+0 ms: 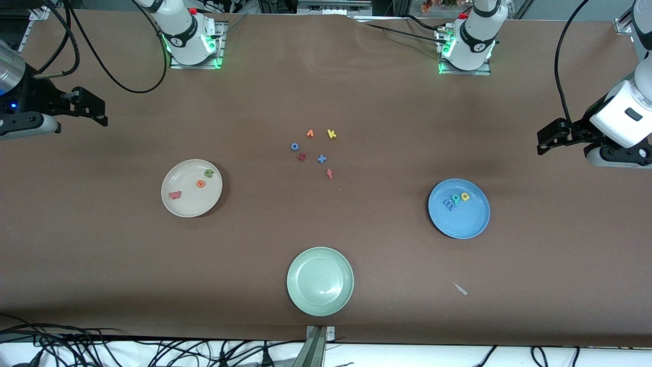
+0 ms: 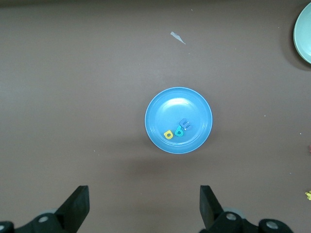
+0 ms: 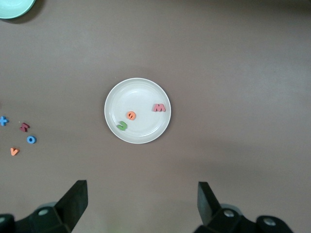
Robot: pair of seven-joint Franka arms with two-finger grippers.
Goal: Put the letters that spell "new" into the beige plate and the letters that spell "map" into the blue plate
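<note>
Two robot arms wait at the ends of a brown table, with small foam letters sorted into plates.

Going across the front view from the right arm's end: the right gripper [image 1: 94, 109] hangs above the table edge, its claw spread wide and holding nothing. The beige plate [image 1: 179, 205] lies toward that end and holds the pinkish-red w [image 1: 175, 194], the orange e [image 1: 200, 183] and the green n [image 1: 209, 173]. At mid-table, spare letters lie loose: blue o [image 1: 294, 146], orange v [image 1: 309, 133], yellow k [image 1: 331, 134] and red f [image 1: 330, 174]. The pale green plate [image 1: 320, 281] sits nearest the camera. Toward the left arm's end, the blue plate [image 1: 466, 224] holds the blue m [image 1: 449, 204], teal p [image 1: 457, 199] and yellow a [image 1: 464, 195], clustered together. The left gripper [image 1: 552, 138] hangs above that end, claw spread, holding nothing.
</note>
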